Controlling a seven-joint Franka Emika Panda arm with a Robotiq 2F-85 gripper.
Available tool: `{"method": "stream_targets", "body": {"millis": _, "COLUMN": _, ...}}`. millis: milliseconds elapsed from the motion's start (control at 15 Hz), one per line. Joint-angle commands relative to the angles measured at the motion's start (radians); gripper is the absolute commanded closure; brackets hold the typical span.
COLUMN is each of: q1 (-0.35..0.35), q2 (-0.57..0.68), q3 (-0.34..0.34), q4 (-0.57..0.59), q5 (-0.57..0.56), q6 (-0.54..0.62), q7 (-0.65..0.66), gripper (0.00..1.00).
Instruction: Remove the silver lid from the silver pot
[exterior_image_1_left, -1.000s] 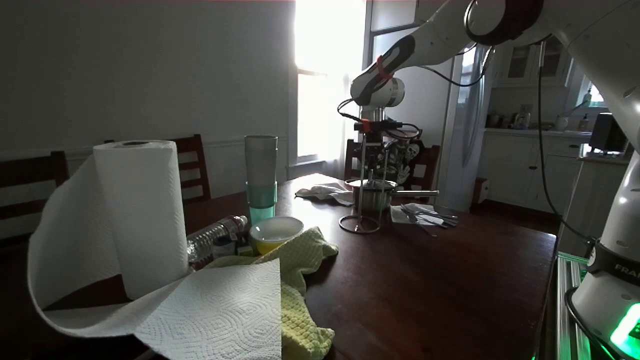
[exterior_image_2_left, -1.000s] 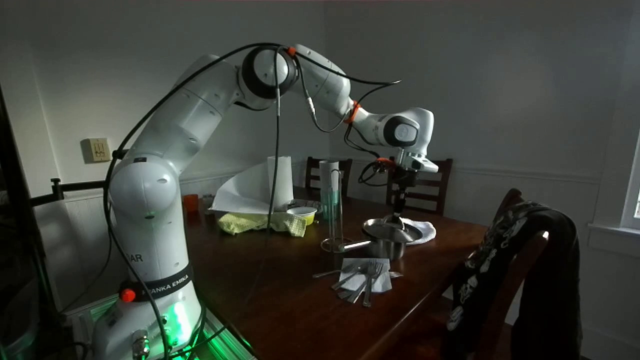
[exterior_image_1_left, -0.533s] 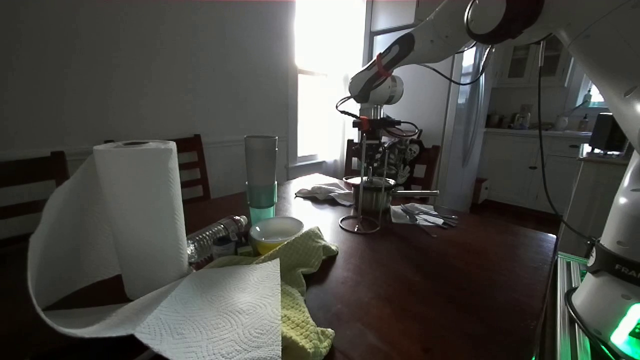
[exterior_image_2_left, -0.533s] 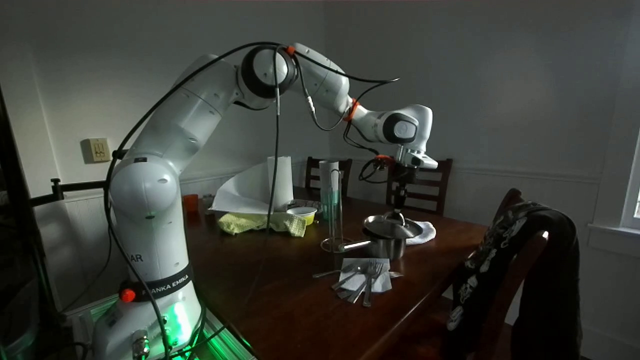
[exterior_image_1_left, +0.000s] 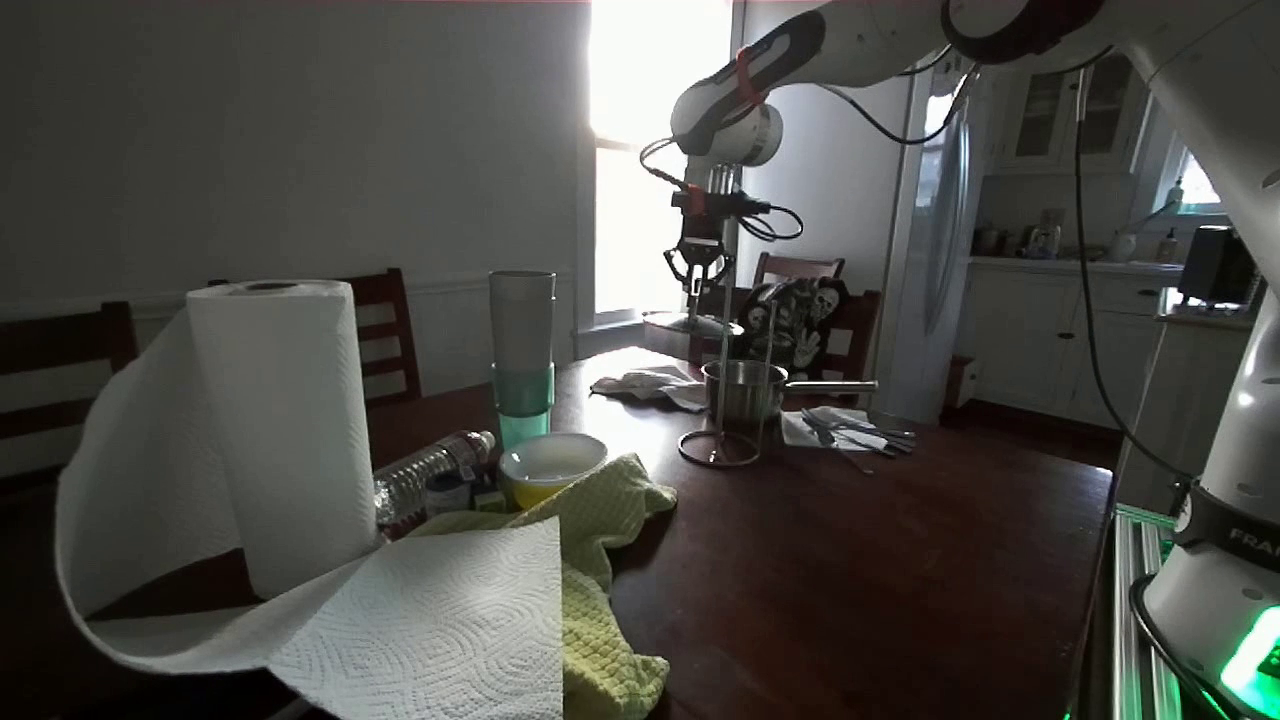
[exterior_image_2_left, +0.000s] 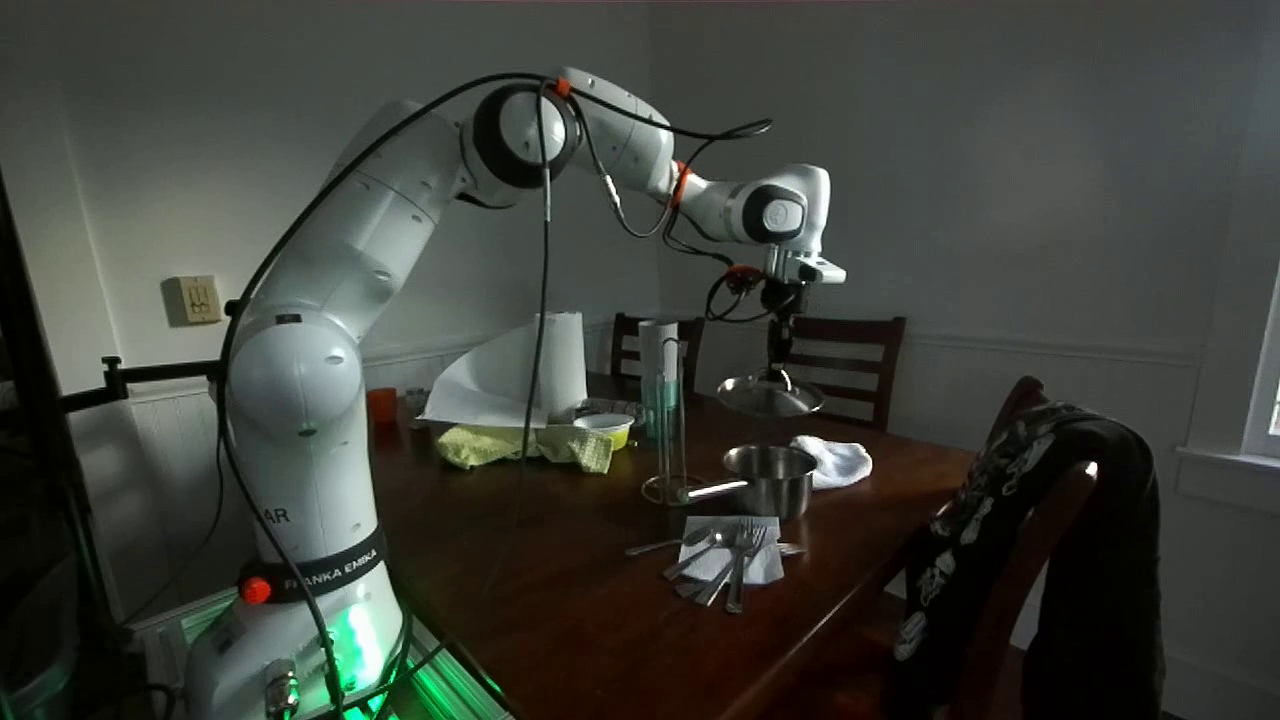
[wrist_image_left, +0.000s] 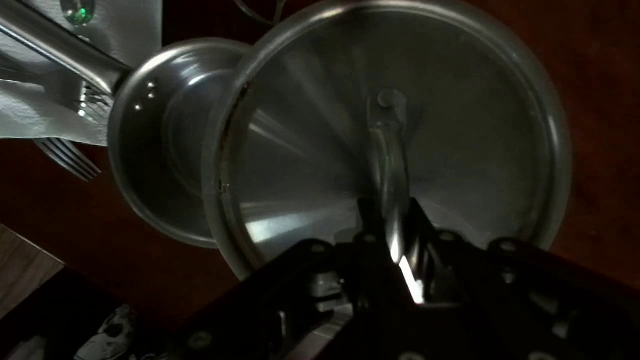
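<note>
My gripper (wrist_image_left: 392, 212) is shut on the arched handle of the silver lid (wrist_image_left: 470, 125). The lid hangs in the air, above the silver pot (exterior_image_2_left: 780, 492) in an exterior view and shifted to one side of it. In another exterior view the lid (exterior_image_1_left: 670, 325) is higher than the pot (exterior_image_1_left: 735, 410), with a gap between them. The gripper also shows in both exterior views (exterior_image_1_left: 697, 285) (exterior_image_2_left: 777, 360). The pot stands upright and uncovered on the table. In the wrist view, the lid covers part of the pot's open mouth (wrist_image_left: 142, 175), whose visible inside looks bare.
A thin wire stand (exterior_image_1_left: 722, 462) with a ring base is close to the pot. Cutlery (exterior_image_2_left: 738, 565) lies on a napkin beside the pot's handle. A white cloth (exterior_image_2_left: 840, 463), stacked cups (exterior_image_1_left: 523, 340), a bowl (exterior_image_1_left: 553, 460), a yellow-green towel (exterior_image_1_left: 610, 600) and a paper towel roll (exterior_image_1_left: 285, 430) are on the table.
The lid was on the pot and has risen off it in the gripper. In an exterior view, arm and lid have moved up and left. The pot has stayed in place.
</note>
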Motion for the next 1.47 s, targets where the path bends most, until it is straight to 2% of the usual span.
{"method": "stream_targets", "body": {"millis": 0, "q1": 0.033, "q2": 0.033, "q3": 0.026, "q4": 0.075, "q5": 0.028, "q6": -0.010, "q7": -0.025, "gripper": 0.96}}
{"method": "stream_targets", "body": {"millis": 333, "q1": 0.113, "q2": 0.079, "q3": 0.051, "q4": 0.097, "q5": 0.006, "q6": 0.014, "q7": -0.007, "gripper": 0.96}}
{"method": "stream_targets", "body": {"millis": 733, "q1": 0.194, "q2": 0.142, "q3": 0.044, "q4": 0.084, "q5": -0.025, "q6": 0.127, "q7": 0.009, "gripper": 0.96}}
{"method": "stream_targets", "body": {"millis": 1400, "q1": 0.237, "q2": 0.187, "q3": 0.016, "q4": 0.023, "q5": -0.105, "q6": 0.274, "q7": -0.004, "gripper": 0.96}}
